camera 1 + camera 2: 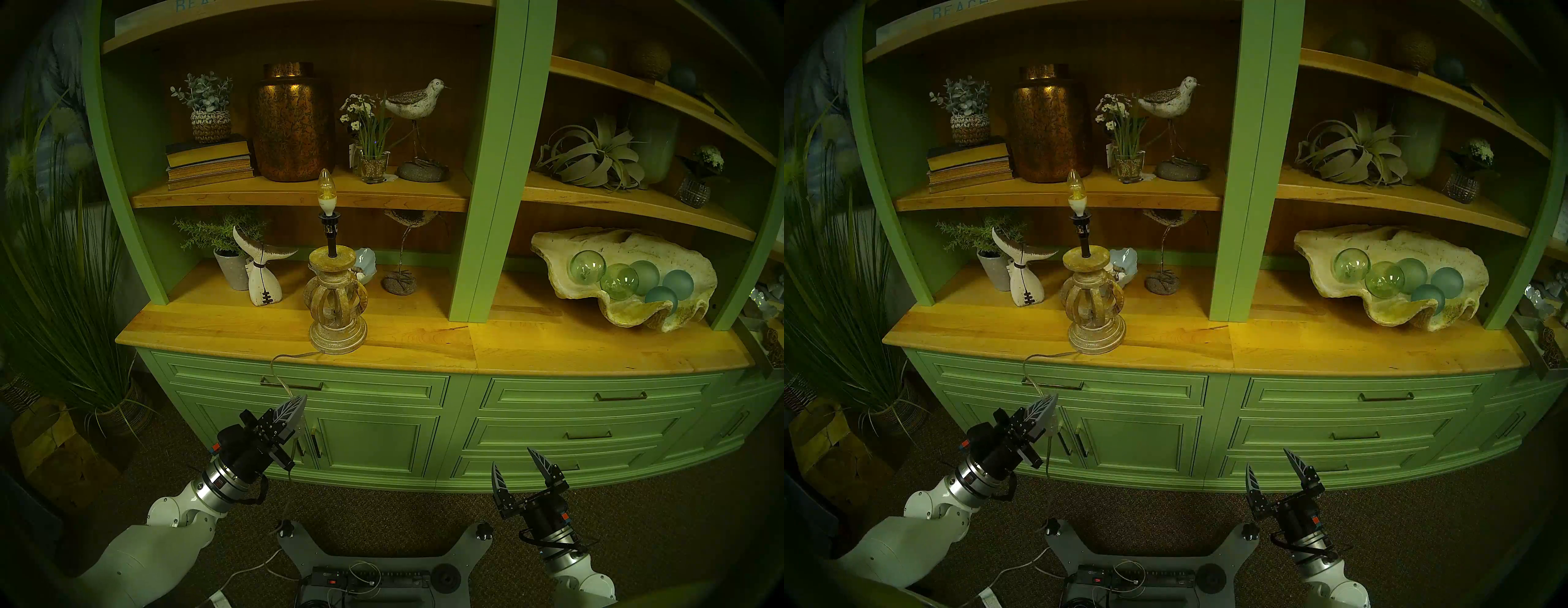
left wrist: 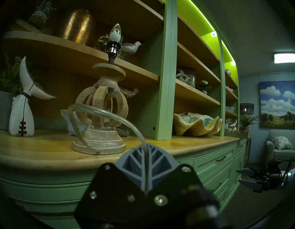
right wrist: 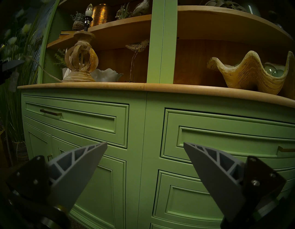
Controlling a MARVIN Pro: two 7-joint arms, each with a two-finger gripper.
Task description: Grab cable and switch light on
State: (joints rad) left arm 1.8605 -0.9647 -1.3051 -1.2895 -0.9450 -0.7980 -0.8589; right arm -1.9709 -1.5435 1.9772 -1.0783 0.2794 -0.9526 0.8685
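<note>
— Head stereo left, far left: tall grass plant (image 1: 63, 271) in a woven pot on the floor beside the green cabinet (image 1: 382, 429). What next?

— Left gripper (image 1: 302, 400) raised in front of the cabinet's left doors, below the wooden counter (image 1: 424, 339), jaws pressed together on the cable (image 1: 282, 380). Seen from the left wrist: clear cord (image 2: 102, 112) emerging between the closed gray fingers (image 2: 134, 161), arching up and back down to the lamp's foot.

— And the cord's run?

— Out from the base of the light (image 1: 338, 297), over the counter edge, down past a drawer handle into the pinch, then hanging on toward the floor. Small clear switch block apparently just below the fingertips; too blurred to confirm.

— The lamp itself?

— Upright near the counter's front edge, left bay. Carved beige base, black stem, bare candle bulb (image 1: 325, 191) showing no strong glow. White whale-tail figure (image 1: 259, 271) just to its left, copper jar (image 1: 292, 123) on the shelf above.

— Farther right?

— Giant clam shell (image 1: 623, 276) holding glass balls, right bay. Lower right, right gripper (image 1: 514, 464) well apart from the cord, jaws spread wide and empty, facing drawer fronts in the right wrist view (image 3: 145, 144).

— On the floor?

— Black power strip (image 1: 373, 579) on the robot's base, bottom center.
</note>
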